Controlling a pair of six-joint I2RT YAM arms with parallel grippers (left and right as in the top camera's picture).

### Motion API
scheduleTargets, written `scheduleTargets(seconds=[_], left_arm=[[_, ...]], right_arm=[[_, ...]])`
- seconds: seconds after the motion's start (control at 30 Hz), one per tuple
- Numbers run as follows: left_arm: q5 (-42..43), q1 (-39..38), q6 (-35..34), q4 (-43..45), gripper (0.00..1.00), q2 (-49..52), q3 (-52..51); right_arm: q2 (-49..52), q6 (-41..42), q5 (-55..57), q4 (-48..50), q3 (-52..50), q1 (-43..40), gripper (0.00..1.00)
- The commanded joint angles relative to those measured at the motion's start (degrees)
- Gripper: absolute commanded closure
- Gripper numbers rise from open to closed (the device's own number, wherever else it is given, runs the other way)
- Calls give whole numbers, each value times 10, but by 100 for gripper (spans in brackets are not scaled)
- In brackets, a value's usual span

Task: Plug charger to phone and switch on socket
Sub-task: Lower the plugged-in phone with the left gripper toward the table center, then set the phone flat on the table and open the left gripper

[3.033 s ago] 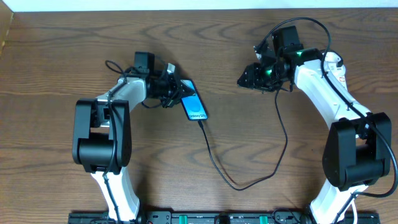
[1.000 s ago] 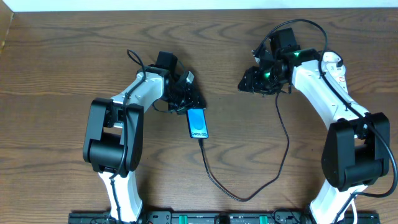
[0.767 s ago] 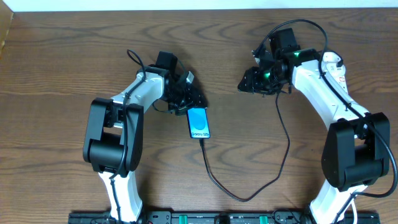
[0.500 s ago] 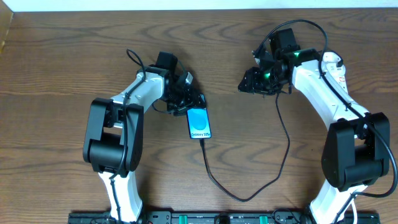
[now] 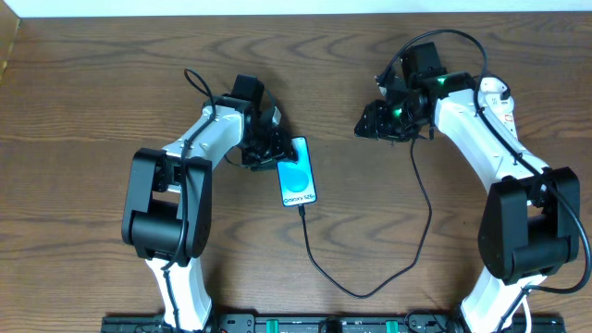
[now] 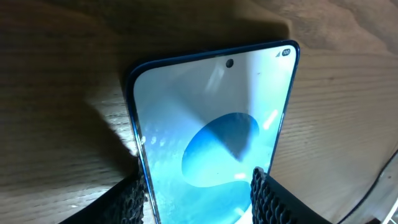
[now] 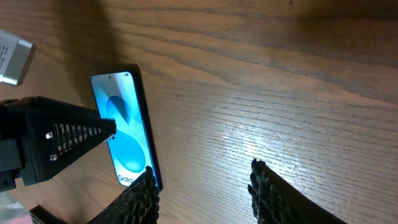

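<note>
The phone [image 5: 298,176], its cyan screen lit, lies flat on the wooden table. The charger's black cable [image 5: 356,290] joins its lower end at a small plug tip [image 5: 302,207]. From there the cable loops toward the right arm and vanishes under it. My left gripper [image 5: 277,150] is open at the phone's upper left. In the left wrist view its fingers [image 6: 134,200] straddle the phone [image 6: 211,118] without pinching it. My right gripper [image 5: 365,118] hangs open over bare wood, and the right wrist view shows nothing between its fingertips [image 7: 261,186]. The socket is partly hidden behind the right arm.
The table's far edge [image 5: 296,11] runs along the top of the overhead view. A black rail [image 5: 296,324] lines the near edge between the two arm bases. In the right wrist view the left arm's dark finger [image 7: 62,140] reaches to the phone [image 7: 124,130].
My left gripper carried the phone down and to the right and set it down. It then opened and drew back, uncovering the phone's top. The right arm has not moved.
</note>
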Motion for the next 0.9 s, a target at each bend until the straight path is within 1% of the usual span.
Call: scheduleTargets(seconds=[0.0,0.17,0.23,0.27,0.43,0.53,0.7,0.73,0.87], left_arm=[[-43,0,10,-5,45,-2,3],[-56,0,10,-7,44,-2,3],[-69,0,10,-13,44,-2,3],[-70,0,10,-14,41,-2,3],[-74,0,10,-15,39,-2,3],[-83,0,10,-15,35,-2,3],[-88,0,10,-18,30,-2,3],[-88,0,10,-18,27,-2,3],[-88,0,10,-20,22,-2,3]], right_arm=[[1,-11,5,-1,11,3,53],[1,-12,5,-1,11,3,53],[1,-11,5,-1,11,3,53],[1,-12,5,-1,11,3,53],[1,-12,5,-1,11,3,53],[1,-16,5,-2,11,3,53],[1,-16,5,-3,11,3,53],[1,-16,5,-3,11,3,53],[1,-16,5,-3,11,3,53]])
